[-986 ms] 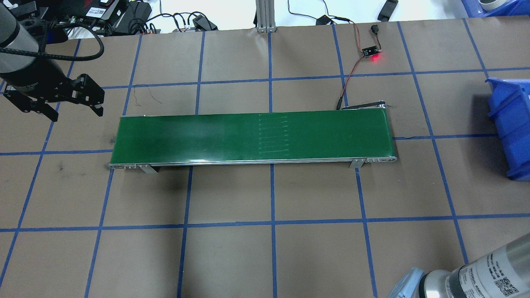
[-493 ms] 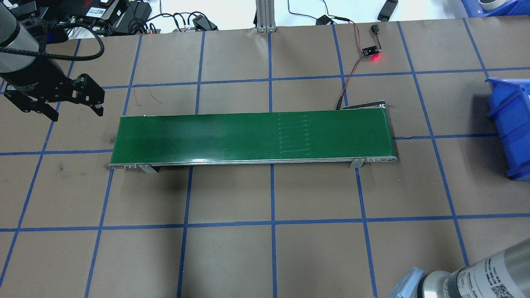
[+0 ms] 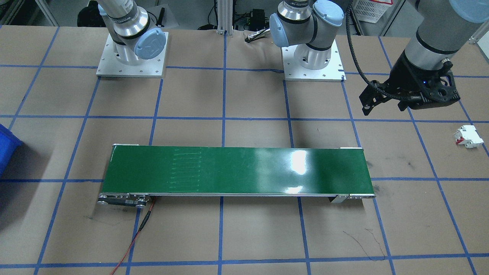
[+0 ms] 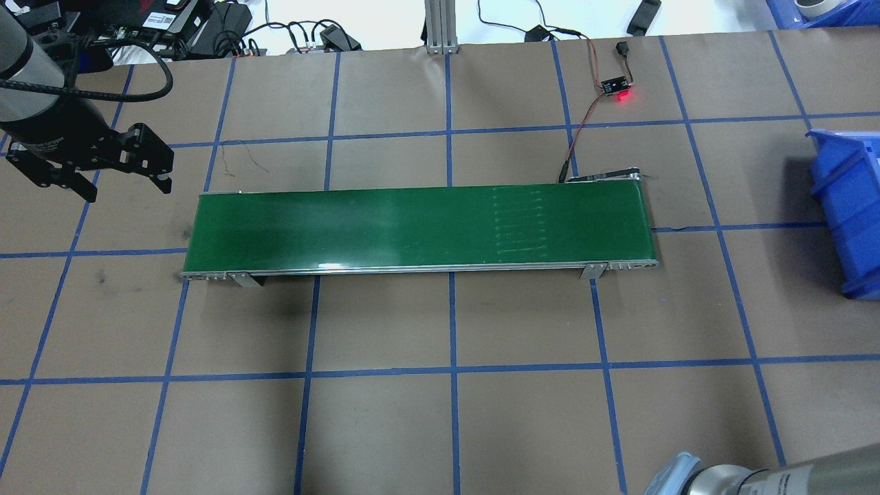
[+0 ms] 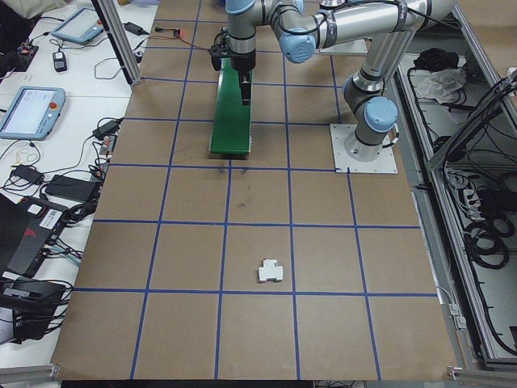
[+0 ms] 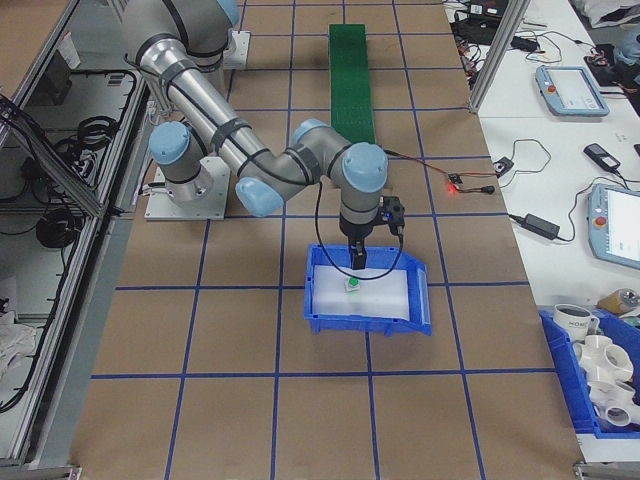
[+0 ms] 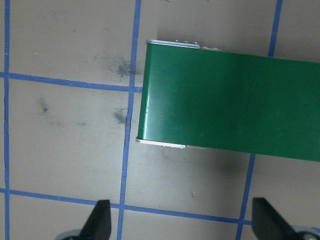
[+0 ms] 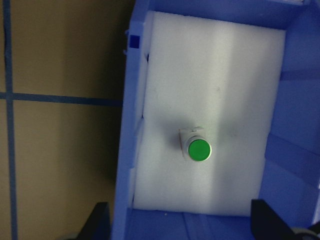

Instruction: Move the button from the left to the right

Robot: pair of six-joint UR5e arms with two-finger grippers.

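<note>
While the button (image 8: 199, 149) lies on foam (image 8: 210, 75), blue bin (image 8: 295, 125) walls surround it

Left gripper (image 3: 383, 106) hovering above the paper-covered table (image 3: 244, 236)

Its fingers stand apart. A white block with red marks (image 3: 467, 136) lies below-right of it; the green conveyor belt (image 3: 237, 172) stretches away lower-left.

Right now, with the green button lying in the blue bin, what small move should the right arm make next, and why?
Probably lift the right gripper straight up and clear. The green-capped push-button already rests alone on the white foam pad inside the blue plastic bin, and the gripper is open around nothing.
</note>
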